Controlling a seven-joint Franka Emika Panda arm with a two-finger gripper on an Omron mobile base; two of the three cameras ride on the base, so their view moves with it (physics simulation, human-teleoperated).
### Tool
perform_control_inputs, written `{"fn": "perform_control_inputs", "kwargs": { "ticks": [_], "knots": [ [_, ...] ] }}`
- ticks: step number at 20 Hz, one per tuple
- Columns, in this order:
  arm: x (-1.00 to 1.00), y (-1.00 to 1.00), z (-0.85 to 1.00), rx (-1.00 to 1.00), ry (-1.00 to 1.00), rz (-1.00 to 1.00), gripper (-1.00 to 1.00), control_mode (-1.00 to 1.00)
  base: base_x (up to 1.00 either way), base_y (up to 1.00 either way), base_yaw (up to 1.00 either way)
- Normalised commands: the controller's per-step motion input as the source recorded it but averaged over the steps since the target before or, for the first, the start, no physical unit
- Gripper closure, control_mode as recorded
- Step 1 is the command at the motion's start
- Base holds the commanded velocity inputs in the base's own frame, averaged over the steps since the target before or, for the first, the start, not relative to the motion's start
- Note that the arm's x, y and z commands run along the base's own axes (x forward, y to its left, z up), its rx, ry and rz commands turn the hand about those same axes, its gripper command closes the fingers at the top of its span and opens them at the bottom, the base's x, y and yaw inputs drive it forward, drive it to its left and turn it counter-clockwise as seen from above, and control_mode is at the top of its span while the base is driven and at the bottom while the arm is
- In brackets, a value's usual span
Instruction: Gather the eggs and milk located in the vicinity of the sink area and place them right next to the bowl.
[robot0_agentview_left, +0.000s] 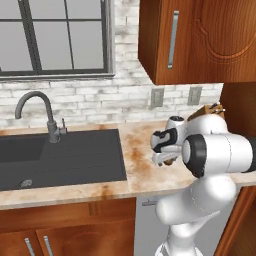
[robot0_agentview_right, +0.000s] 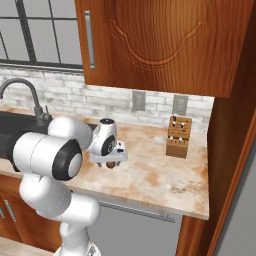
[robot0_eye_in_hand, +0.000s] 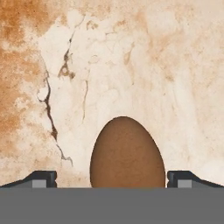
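A dark brown egg (robot0_eye_in_hand: 127, 153) lies on the marbled counter (robot0_eye_in_hand: 131, 65), right of the sink (robot0_agentview_left: 75, 155). My gripper (robot0_eye_in_hand: 112, 177) hangs just above it, open, with one fingertip on each side of the egg and not touching it. In the right base view the egg (robot0_agentview_right: 109, 164) peeks out under the gripper (robot0_agentview_right: 107, 160). In the left base view the gripper (robot0_agentview_left: 162, 159) is low over the counter, close to the sink's right edge. The milk and the bowl are out of view.
A curved grey faucet (robot0_agentview_left: 37, 107) stands behind the sink. A wooden knife block (robot0_agentview_right: 178, 136) sits at the back right of the counter, near the wall outlets (robot0_agentview_right: 138, 101). Wooden cabinets (robot0_agentview_right: 165, 40) hang overhead.
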Motion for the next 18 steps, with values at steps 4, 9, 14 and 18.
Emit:
{"fn": "perform_control_inputs", "kwargs": {
  "ticks": [4, 9, 14, 18],
  "knots": [
    [0.1, 0.0, -0.03, 0.0, 0.0, 0.0, -1.0, -1.0, 0.0, 0.0, 0.0],
    [0.0, 0.0, -0.15, 0.0, 0.0, 0.0, -1.0, -1.0, 0.0, 0.0, 0.0],
    [0.01, 0.01, -0.13, 0.0, 0.0, 0.0, 1.0, -1.0, 0.0, 0.0, 0.0],
    [0.0, 0.0, -0.16, 0.0, 0.0, 0.0, 1.0, -1.0, 0.0, 0.0, 0.0]
  ]
}}
